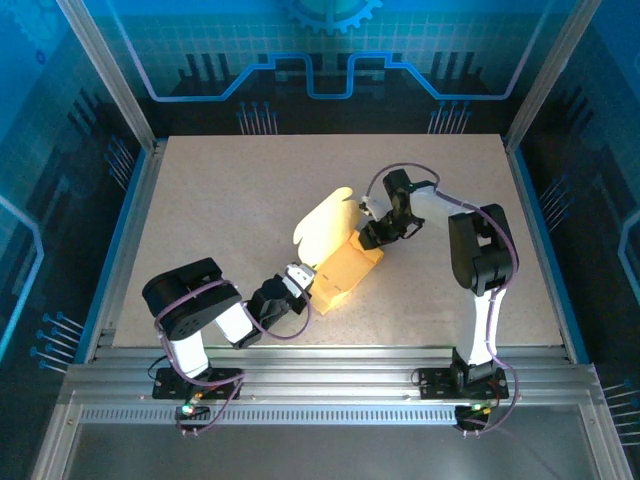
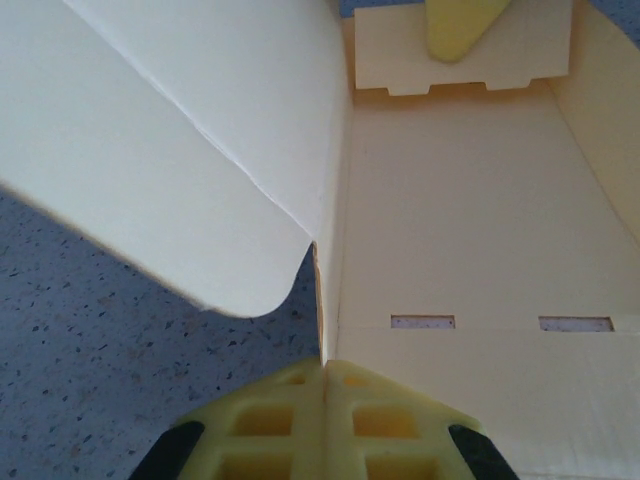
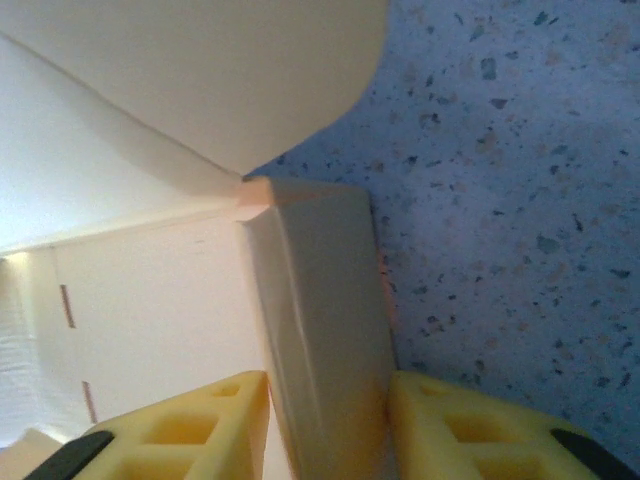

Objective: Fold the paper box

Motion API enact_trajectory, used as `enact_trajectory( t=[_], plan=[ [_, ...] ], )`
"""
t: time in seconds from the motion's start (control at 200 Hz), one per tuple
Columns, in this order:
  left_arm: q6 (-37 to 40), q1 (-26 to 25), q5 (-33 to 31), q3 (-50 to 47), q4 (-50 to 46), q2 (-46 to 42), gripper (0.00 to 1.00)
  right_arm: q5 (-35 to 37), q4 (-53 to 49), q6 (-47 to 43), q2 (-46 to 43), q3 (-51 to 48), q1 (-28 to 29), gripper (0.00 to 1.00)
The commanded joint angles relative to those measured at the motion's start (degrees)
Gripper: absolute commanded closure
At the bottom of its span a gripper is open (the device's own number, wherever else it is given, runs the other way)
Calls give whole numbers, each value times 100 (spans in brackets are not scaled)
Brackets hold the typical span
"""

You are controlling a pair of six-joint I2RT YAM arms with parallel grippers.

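Note:
The paper box [image 1: 345, 272] of pale yellow card stands half-formed at the table's middle, its rounded lid flap [image 1: 325, 230] raised toward the back left. My left gripper [image 1: 303, 283] comes in from the near left. In the left wrist view this gripper [image 2: 325, 365] is shut on the thin edge of a side wall, with the box's inside [image 2: 450, 230] and two slots to the right. My right gripper [image 1: 372, 235] meets the box's far right end. In the right wrist view its fingers [image 3: 328, 385] straddle a thick folded-over wall [image 3: 320, 300].
The beige speckled table [image 1: 220, 220] lies open around the box on all sides. Aluminium frame rails [image 1: 130, 210] run along the left and right edges, and blue enclosure panels [image 1: 320, 60] stand behind.

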Motion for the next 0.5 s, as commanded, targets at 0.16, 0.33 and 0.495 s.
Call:
enact_trajectory(
  t=[0.16,0.33,0.495],
  plan=[
    [11,-50,22,-13,-483,-31,100,705,-116,13,-149,-190,314,73],
    [-12,-53,113,79,-816,-267,100,1216,229,37,-487,-465,586,73],
    [-33,-46,133,119,-943,-386,100,1723,141,-16,-462,-442,767,81]
  ],
)
